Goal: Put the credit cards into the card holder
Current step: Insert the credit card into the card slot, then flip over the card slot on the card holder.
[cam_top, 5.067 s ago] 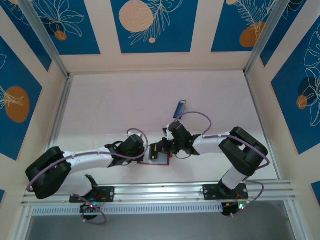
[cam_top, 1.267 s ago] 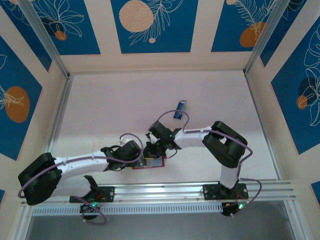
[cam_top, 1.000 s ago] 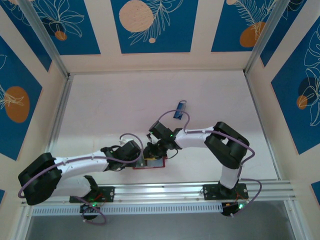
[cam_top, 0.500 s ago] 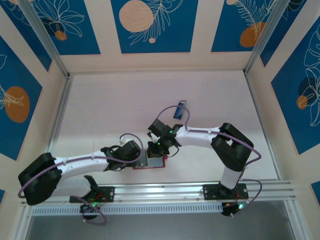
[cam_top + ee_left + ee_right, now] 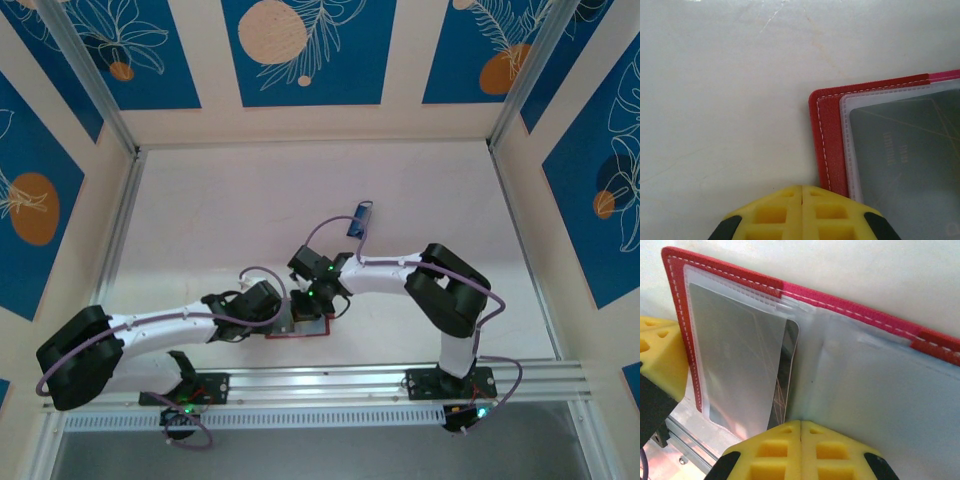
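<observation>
Where your arms met in the top view, the card holder (image 5: 312,328) lay open on the surface (image 5: 200,220), one credit card (image 5: 358,218) well apart. Left wrist: your left fingers (image 5: 772,216), pressed together, sat beside its corner. Right wrist: your right fingers (image 5: 772,445), likewise together, stood at its fold, another card (image 5: 787,367) pocketed.

left end effector (image 5: 284,312) and right end effector (image 5: 312,301) meet over card holder (image 5: 312,329); credit card (image 5: 359,218) lies apart.

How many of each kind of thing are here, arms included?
Red leather-like folding wallet: 1
Thin rectangular cards: 2, a blue one lying loose, one tucked inside the wallet
White robot arms, left and right: 2
Total: 5
</observation>
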